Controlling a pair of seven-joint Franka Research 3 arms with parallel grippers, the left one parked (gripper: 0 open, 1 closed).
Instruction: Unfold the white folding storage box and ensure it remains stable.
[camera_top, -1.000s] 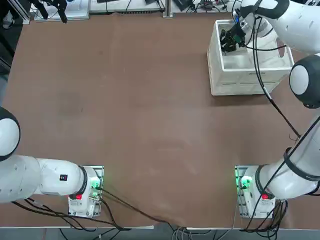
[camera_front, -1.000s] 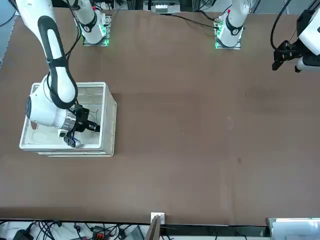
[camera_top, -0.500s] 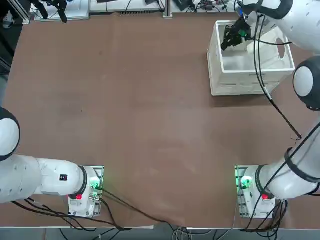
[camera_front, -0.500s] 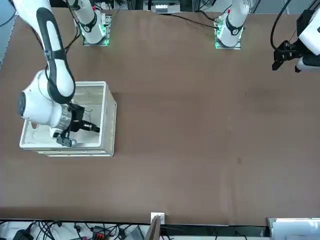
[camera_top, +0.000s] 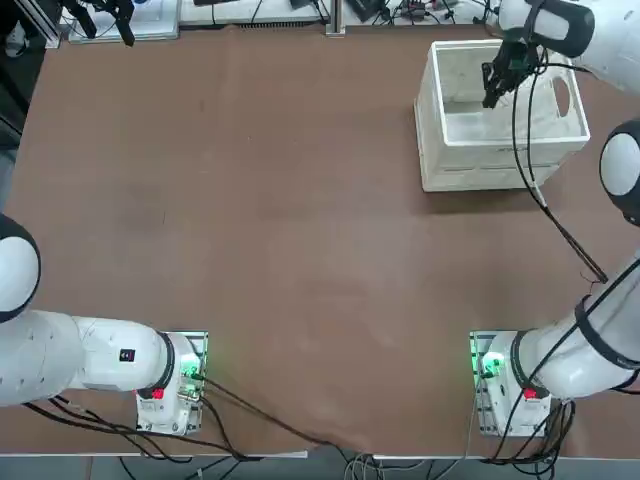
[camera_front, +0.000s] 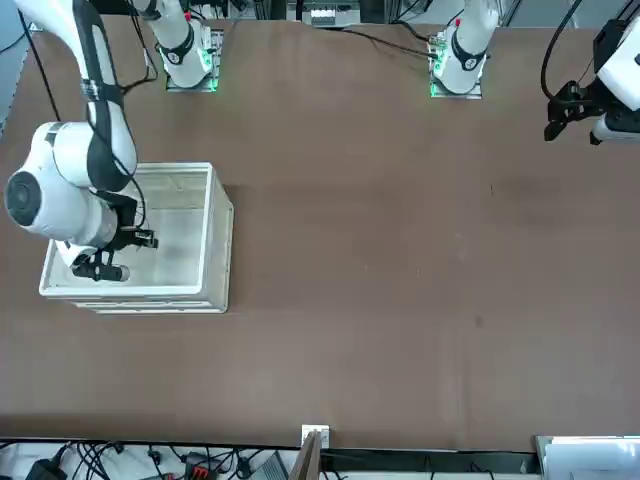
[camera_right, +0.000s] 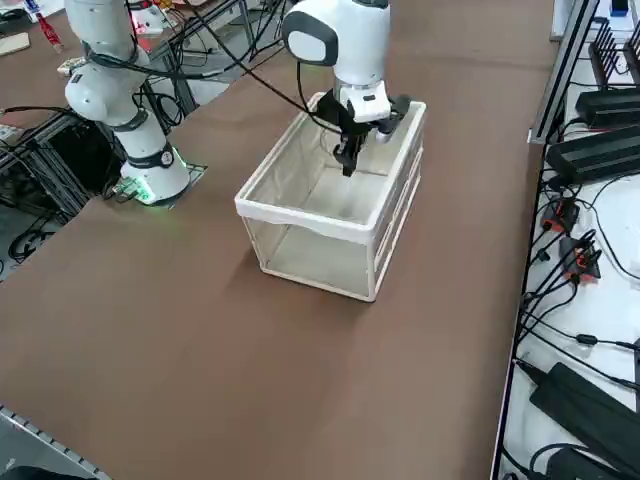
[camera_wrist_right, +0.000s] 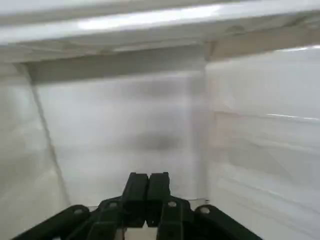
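Observation:
The white folding storage box (camera_top: 497, 144) stands unfolded at the far right of the brown table, all four walls upright under its thick rim (camera_right: 312, 221). An oval handle hole (camera_top: 560, 97) shows in its right short wall. My right gripper (camera_top: 491, 96) reaches down into the box from above and is shut with nothing between its fingers. In the front view the gripper (camera_front: 96, 270) hangs inside the box (camera_front: 135, 293), near its middle. The wrist view shows the shut fingertips (camera_wrist_right: 148, 186) facing the floor of the box.
The box sits near the table's far edge and right edge. Black power units and cables (camera_right: 590, 150) lie on a white ledge beside the table. The right arm's cable (camera_top: 560, 230) trails over the table between the box and its base (camera_top: 500, 385).
My right gripper has swung across the inside of the box, from the other short wall towards the short wall with the handle hole, and its wrist has turned. The box has stayed upright.

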